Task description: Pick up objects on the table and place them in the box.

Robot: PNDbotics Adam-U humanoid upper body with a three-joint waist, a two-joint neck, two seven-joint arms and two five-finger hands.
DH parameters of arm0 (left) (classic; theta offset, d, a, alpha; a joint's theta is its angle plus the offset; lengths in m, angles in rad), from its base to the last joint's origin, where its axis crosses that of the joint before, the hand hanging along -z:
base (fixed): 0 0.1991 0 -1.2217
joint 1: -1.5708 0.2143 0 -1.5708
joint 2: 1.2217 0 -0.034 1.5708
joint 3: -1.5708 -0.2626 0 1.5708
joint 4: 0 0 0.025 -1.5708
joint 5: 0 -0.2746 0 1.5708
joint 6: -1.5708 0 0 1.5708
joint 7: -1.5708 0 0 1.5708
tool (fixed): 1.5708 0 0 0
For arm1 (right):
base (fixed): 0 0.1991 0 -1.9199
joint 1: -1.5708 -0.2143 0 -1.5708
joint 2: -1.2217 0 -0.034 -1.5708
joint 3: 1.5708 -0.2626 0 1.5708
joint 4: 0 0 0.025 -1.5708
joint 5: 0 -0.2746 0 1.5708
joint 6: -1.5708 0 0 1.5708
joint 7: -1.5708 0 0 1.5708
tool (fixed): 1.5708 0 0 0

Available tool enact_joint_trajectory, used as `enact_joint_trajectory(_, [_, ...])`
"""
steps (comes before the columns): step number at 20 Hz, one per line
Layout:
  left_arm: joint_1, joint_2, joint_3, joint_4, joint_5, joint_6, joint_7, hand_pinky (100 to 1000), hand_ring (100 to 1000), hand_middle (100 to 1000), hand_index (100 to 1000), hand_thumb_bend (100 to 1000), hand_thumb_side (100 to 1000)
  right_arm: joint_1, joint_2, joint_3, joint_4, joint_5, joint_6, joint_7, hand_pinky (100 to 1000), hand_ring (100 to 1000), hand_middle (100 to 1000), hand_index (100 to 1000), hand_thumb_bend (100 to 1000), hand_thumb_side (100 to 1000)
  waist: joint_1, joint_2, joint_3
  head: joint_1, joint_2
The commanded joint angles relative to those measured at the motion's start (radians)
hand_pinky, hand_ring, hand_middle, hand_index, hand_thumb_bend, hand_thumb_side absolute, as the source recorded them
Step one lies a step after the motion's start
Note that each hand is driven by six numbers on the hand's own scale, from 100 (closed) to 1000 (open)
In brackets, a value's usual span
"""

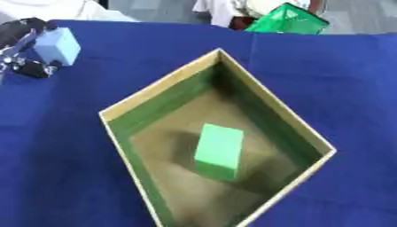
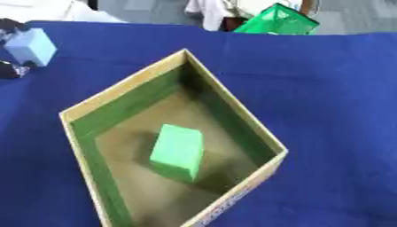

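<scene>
In the left eye view the left hand [image 1: 23, 48] shows at the upper left of the frame, partly cut by the edge, its dark fingers curled round a pale blue block [image 1: 58, 45] held over the bench [image 1: 333, 80]; the parts of the hand below the block blur into a dark shape and are hard to make out. The bench is covered in a smooth, deep blue cloth. In the middle of the frame sits an open box [image 1: 159, 84] turned so it reads as a diamond, with tan cardboard rims, green inner walls and a dull brown floor; its near corner runs off the bottom edge. A light green block [image 1: 219, 150], a plain rectangular brick with flat faces, stands on the box floor and casts a soft shadow. At the top edge a bright green mesh basket [image 1: 291, 20] is cut off, with grey floor beside it. In the right eye view the hand [image 2: 12, 68] is almost wholly out of frame at the upper left, only dark bits showing above and below the blue block, and the box's lower corner is again cut off. The right hand appears in neither view.
</scene>
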Motion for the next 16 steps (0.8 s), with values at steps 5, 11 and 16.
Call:
enact_joint_trajectory(5, [-0.009, 0.017, 0.0, -0.007, 0.019, 0.001, -0.003, 698, 747, 747, 852, 222, 100, -0.013, -0.033, -0.01, -0.005, -0.006, -0.001, 0.001, 836, 852, 589, 851, 163, 1000, 0.004, -0.02, 0.0, 0.007, -0.016])
enact_joint_trajectory(11, [-0.007, 0.016, 0.0, -0.014, 0.01, 0.012, 0.045, 658, 682, 697, 810, 217, 100, -0.009, -0.033, -0.011, -0.005, -0.006, -0.001, 0.001, 837, 852, 587, 850, 163, 1000, 0.006, -0.023, 0.002, 0.008, -0.013])
enact_joint_trajectory(16, [-0.009, 0.007, -0.01, -0.032, -0.009, 0.007, 0.074, 649, 672, 693, 807, 190, 100, 0.002, -0.032, -0.013, -0.007, -0.005, 0.001, 0.0, 837, 852, 588, 850, 167, 1000, 0.009, -0.034, 0.015, 0.001, 0.004])
